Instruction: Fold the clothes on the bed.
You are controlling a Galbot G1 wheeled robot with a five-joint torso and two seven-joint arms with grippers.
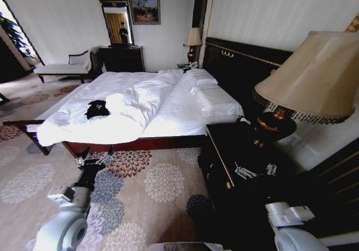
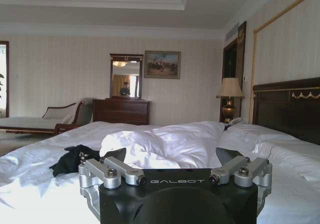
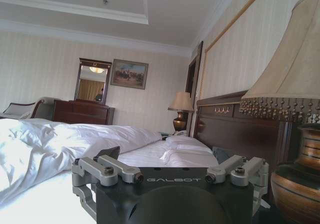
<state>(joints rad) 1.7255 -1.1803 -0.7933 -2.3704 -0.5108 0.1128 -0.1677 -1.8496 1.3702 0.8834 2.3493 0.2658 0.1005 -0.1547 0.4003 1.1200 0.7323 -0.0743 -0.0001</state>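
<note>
The black T-shirt (image 1: 97, 109) lies crumpled on the white duvet (image 1: 168, 108) near the foot corner of the bed (image 1: 134, 144), untouched. The left claw (image 1: 94, 160) hangs over the carpet short of the bed edge, fingers apart. The right claw (image 3: 170, 166), also spread, sits beside the nightstand lamp (image 1: 305, 83). Risks: the right arm striking the lamp; the claws catching duvet along with the shirt.
</note>
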